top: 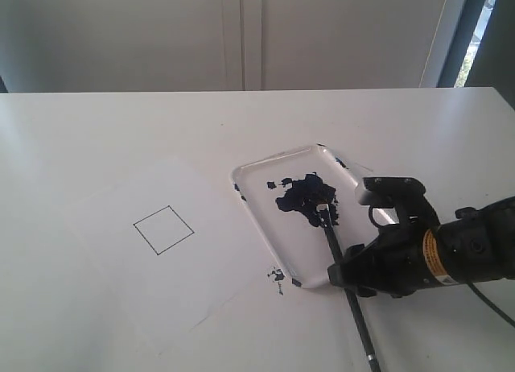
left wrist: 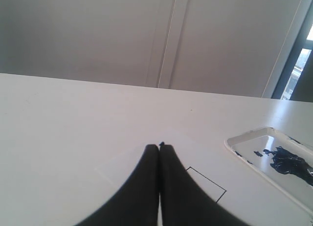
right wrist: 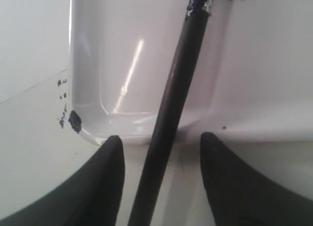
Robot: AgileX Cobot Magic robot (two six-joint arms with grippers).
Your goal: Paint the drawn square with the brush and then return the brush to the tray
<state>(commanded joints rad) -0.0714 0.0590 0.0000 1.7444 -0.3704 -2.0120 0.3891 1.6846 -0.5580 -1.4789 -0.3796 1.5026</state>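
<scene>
The brush (top: 331,238) lies with its bristle tip in the blue-black paint of the tray (top: 265,219). Its black handle (right wrist: 176,84) slants over the tray's near rim onto the table. My right gripper (top: 354,237) is low over that rim, open. Its fingers (right wrist: 110,160) stand on either side of the handle with gaps on both sides. The drawn square (top: 163,229) sits unpainted on the paper to the left, also visible beside my left gripper (left wrist: 160,146) as the square's corner (left wrist: 208,186). The left gripper is shut and holds nothing.
A white paper sheet (top: 121,251) lies flat left of the tray. Small paint smudges (top: 276,273) mark the table near the tray's front corner. The paint puddle (top: 306,195) covers the tray's middle. The white table (top: 96,130) runs back to a wall.
</scene>
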